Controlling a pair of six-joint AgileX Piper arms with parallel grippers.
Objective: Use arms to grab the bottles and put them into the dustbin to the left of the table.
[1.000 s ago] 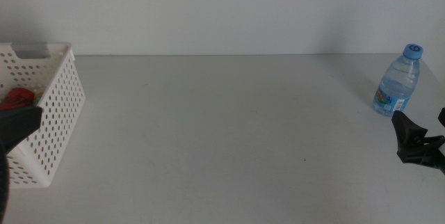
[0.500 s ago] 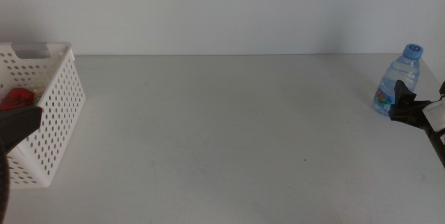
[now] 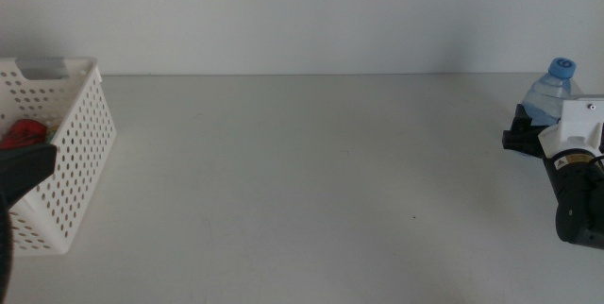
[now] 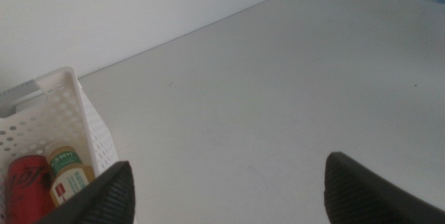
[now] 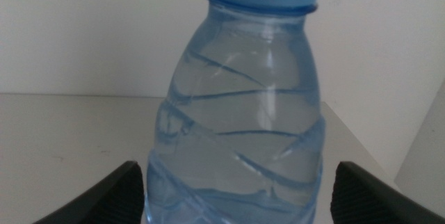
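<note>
The small clear blue-capped water bottle (image 3: 552,92) stands upright at the far right of the table (image 3: 302,172). My right gripper (image 3: 538,125) is at it, and in the right wrist view the bottle (image 5: 236,113) fills the gap between the jaws of the open gripper (image 5: 236,203), with small gaps on both sides. The white perforated dustbin (image 3: 80,143) sits at the left edge with the red can (image 3: 21,134) inside. My left gripper (image 4: 229,196) is open and empty beside the dustbin (image 4: 62,88), which holds the red can (image 4: 28,189) and the pale-yellow bottle (image 4: 69,179).
A white wall rises behind the table's far edge. The left arm shows only as a dark shape (image 3: 19,177) in front of the dustbin. The bottle stands close to the table's right edge.
My right gripper has moved forward from in front of the water bottle until its jaws stand on either side of it. The left arm and the dustbin have not moved.
</note>
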